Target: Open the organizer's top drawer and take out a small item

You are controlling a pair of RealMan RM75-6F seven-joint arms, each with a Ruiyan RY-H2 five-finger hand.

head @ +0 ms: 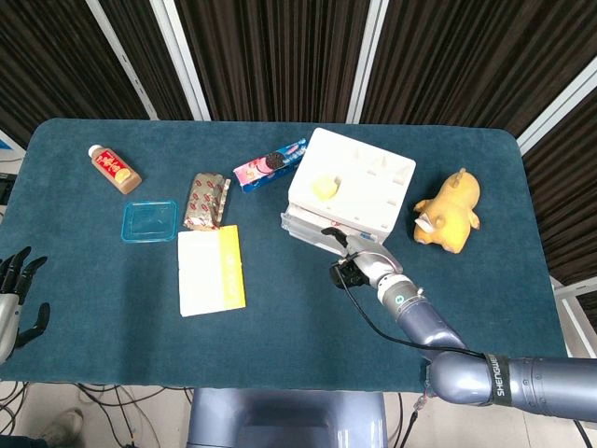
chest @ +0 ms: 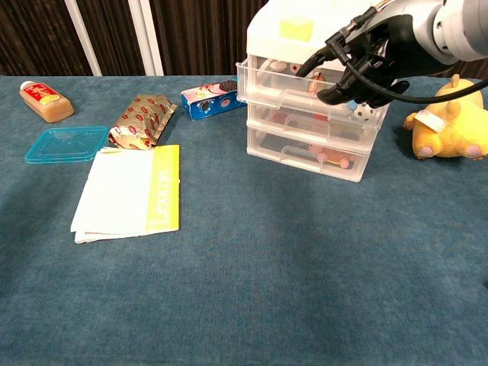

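Black right hand (chest: 364,65) fingers (chest: 335,94) touch the organizer's (chest: 305,122) top drawer (chest: 293,88).

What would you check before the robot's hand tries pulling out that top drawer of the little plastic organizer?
1. Right hand at the top drawer front: ok, it is right by the handle.
2. Fingers hooked on the handle: cannot tell, the hand hides the contact.
3. Top drawer closed: no, already partly pulled out.
4. Table in front of the organizer free for the drawer to slide out: ok.
5. Plush toy clear of the drawer's path: ok, it sits off to the side.
6. Left hand out of the way: ok, at the table edge.
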